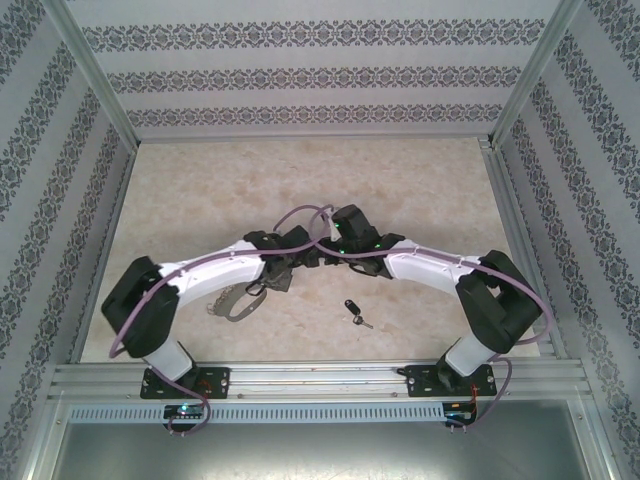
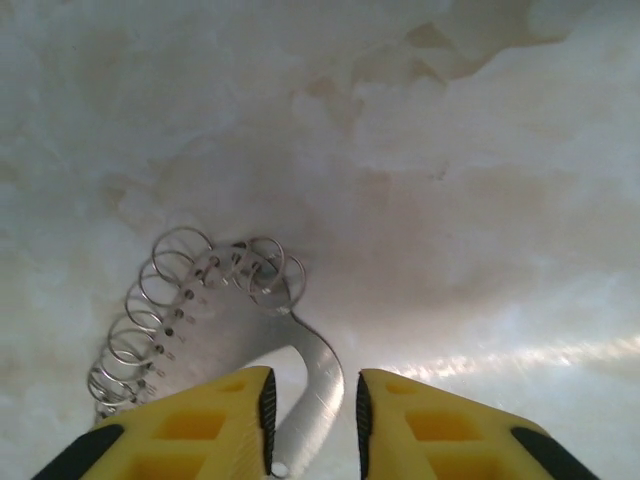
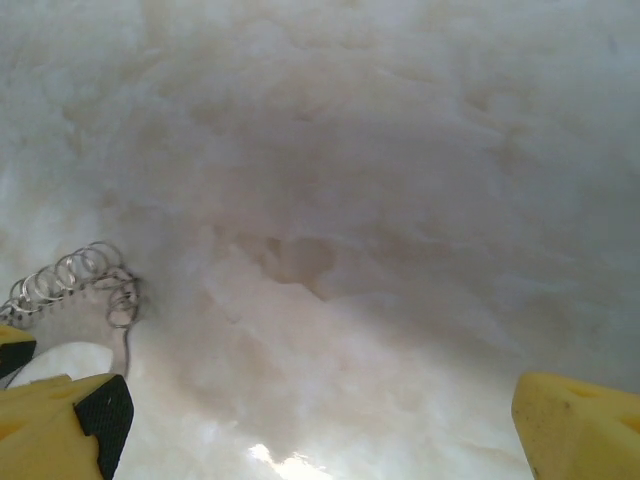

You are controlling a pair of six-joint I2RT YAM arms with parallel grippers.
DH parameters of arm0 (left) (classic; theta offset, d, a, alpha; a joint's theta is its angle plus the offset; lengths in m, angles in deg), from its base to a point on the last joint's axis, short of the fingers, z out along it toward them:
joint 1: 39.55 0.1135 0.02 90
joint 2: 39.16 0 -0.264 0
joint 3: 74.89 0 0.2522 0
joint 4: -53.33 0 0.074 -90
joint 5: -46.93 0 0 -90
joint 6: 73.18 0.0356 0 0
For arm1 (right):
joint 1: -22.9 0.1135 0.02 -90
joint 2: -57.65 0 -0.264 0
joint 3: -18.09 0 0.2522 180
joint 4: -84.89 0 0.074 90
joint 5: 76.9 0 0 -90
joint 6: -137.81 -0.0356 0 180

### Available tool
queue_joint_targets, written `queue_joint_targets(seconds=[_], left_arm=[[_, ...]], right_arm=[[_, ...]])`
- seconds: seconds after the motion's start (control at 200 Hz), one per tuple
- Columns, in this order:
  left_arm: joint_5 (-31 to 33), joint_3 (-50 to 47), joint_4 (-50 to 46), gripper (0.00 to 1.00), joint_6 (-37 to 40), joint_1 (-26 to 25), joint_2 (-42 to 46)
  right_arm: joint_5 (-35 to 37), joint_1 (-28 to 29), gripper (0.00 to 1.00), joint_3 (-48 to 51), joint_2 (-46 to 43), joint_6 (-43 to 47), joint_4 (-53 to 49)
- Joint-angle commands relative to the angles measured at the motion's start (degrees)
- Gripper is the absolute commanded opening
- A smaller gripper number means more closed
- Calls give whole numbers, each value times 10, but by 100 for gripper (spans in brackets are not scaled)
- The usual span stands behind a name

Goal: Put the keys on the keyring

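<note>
Pale marbled table (image 1: 430, 180): left gripper (image 2: 315, 395) narrowly straddles the keyring (image 2: 240, 320), grip unclear; right gripper (image 3: 315, 400) spread wide; key (image 1: 353, 310) lies right of the keyring.

Shiny metal keyring (image 2: 318, 375), wire rings (image 2: 170, 300), matt yellow plastic left claw fingers (image 2: 200, 430), glossy marbled tabletop (image 2: 450, 150)

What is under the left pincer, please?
The keyring, on the marble table; its metal band runs between the left pincer's fingers. What lies beneath the yellow fingers themselves is covered.
</note>
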Motion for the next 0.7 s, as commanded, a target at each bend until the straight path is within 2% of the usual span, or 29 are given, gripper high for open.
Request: queue_joint_targets(seconds=[0.0, 0.08, 0.42, 0.694], left_arm=[[81, 26, -47, 25, 27, -9, -38], [90, 30, -35, 21, 30, -9, -50], [79, -13, -3, 20, 32, -5, -42], [57, -64, 37, 25, 21, 5, -28]], right_arm=[[-92, -40, 98, 38, -10, -62, 72], [-92, -47, 98, 51, -16, -57, 79], [-70, -56, 98, 70, -23, -55, 75], [-67, -58, 98, 61, -18, -58, 68]])
